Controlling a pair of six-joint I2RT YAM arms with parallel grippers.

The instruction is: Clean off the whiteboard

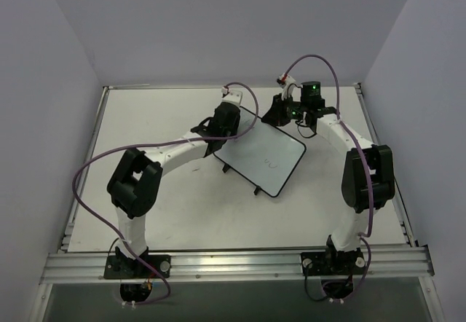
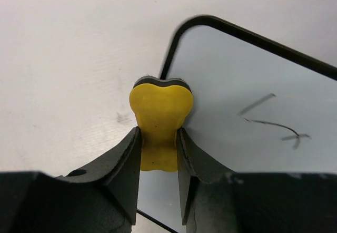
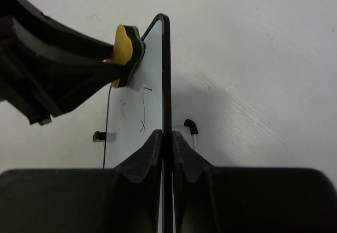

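Where the two arms meet toward the far middle of the white counter [image 1: 145,213], we find the whiteboard [image 1: 266,154] set at a slant to the counter's edges, one long side toward the arm bases. It does not lie flat but is raised on one side. The right fingers [image 3: 154,146] are clenched on the board's thin black rim, one finger on either face, so that the right wrist view looks straight along that edge. The left fingers [image 2: 131,148] are clamped on a yellow eraser [image 2: 160,112], which bulges outward above the grip. Its dark felt side is against the white writing surface, just inside the rim and close to a rounded corner. We note two small black feet [image 3: 189,125] projecting from the board. A few thin dark marks [image 2: 274,119] stand on the board, apart from the eraser, nearer the middle of the surface.
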